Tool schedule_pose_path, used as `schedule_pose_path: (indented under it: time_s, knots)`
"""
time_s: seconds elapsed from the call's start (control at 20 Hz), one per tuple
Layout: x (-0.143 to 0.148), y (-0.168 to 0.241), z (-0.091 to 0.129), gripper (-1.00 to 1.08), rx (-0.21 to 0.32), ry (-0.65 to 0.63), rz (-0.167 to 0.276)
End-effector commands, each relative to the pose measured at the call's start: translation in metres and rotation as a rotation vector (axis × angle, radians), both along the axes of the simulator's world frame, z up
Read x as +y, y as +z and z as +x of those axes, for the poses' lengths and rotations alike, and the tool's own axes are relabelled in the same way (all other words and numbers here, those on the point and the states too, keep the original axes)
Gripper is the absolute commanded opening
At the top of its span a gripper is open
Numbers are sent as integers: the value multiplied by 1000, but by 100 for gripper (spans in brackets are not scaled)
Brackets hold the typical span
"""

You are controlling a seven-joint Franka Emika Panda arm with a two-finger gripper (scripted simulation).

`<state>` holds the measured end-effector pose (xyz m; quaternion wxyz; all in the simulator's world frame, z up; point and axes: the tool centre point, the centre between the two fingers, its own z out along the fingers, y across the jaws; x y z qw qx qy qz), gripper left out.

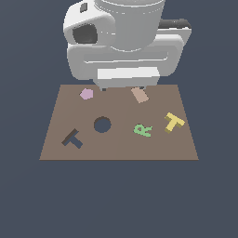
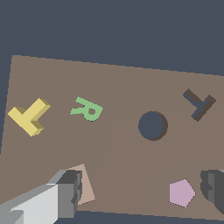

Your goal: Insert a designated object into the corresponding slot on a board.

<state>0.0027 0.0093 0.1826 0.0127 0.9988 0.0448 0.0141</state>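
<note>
The yellow T-shaped designated object lies flat on the brown board, near its edge on the exterior view's right. The dark T-shaped slot sits toward the opposite side, at the exterior view's left, with nothing in it. My gripper hangs open over the board's far edge, well away from both the yellow T and the slot. Its fingers are spread wide and hold nothing.
A green R lies between the yellow T and a round dark hole. A pink pentagon and a tan rectangular block rest under the gripper at the far edge.
</note>
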Motion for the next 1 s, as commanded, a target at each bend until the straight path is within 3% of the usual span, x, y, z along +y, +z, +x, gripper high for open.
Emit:
schedule_pose_path:
  time_s: [0.0,0.5,0.95]
  knots:
    - [0,0,0,100,0,0,0]
    - [11,-9,-2,100,1,-49,2]
    - [41,-32,-6,100,4,-177,7]
